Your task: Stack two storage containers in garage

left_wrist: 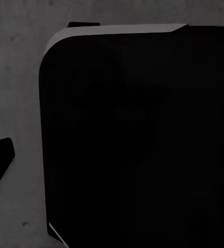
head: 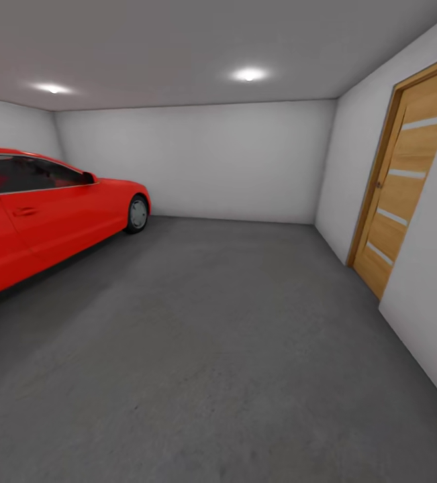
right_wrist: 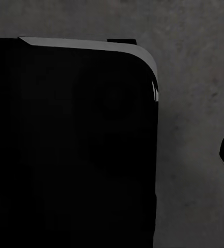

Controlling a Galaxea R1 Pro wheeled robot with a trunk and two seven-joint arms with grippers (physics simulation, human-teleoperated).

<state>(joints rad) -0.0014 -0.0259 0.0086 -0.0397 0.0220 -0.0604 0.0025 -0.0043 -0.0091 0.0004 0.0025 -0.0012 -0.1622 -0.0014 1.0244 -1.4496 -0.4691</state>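
I am in the garage, facing its plain white back wall [head: 198, 161]. The dark grey concrete floor [head: 205, 349] stretches ahead of me. The two storage containers are out of view, and so is the living room. Both wrist views look down past my black base [left_wrist: 138, 139] [right_wrist: 70, 150] onto the same concrete [left_wrist: 14, 88] [right_wrist: 194, 93]. Thin pale edges [left_wrist: 57, 235] low in the left wrist view may be finger edges. Dark on dark, the state of either gripper cannot be made out.
A red car [head: 37, 215] stands along the left side, nose toward the back wall. A wooden plank door [head: 406, 181] is set in the white right wall [head: 433, 322]. Open concrete lies between car and wall.
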